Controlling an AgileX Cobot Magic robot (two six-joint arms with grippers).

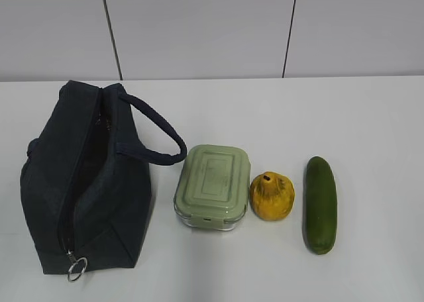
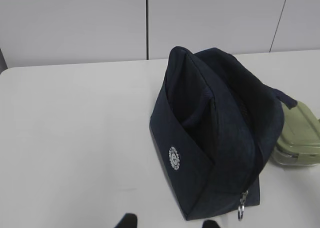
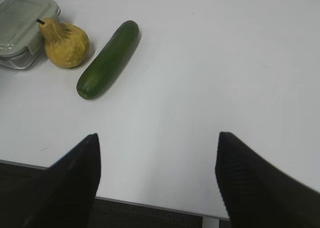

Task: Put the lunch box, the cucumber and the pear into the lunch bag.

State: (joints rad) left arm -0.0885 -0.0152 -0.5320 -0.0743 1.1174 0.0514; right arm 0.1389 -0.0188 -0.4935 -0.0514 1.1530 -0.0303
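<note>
Right wrist view: your right pincer (image 3: 157, 180) stood wide open and empty, with the cucumber (image 3: 108, 58), pear (image 3: 63, 43) and lunch box (image 3: 22, 23) ahead-left, unobstructed; the left pincer (image 2: 167, 224) was part open, the unzipped lunch bag (image 2: 215, 133) just ahead.

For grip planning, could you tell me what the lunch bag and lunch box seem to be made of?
Lunch bag: dark navy woven fabric, matte, soft folds; its zipper ring looks metal. Lunch box: clear base, probably glass or plastic; matte sage-green lid, likely plastic.

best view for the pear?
Right wrist view: the pear shows in side profile, stem and neck visible, beside the lunch box. The exterior view shows it from above, whole but foreshortened. The left wrist view doesn't show it.
</note>
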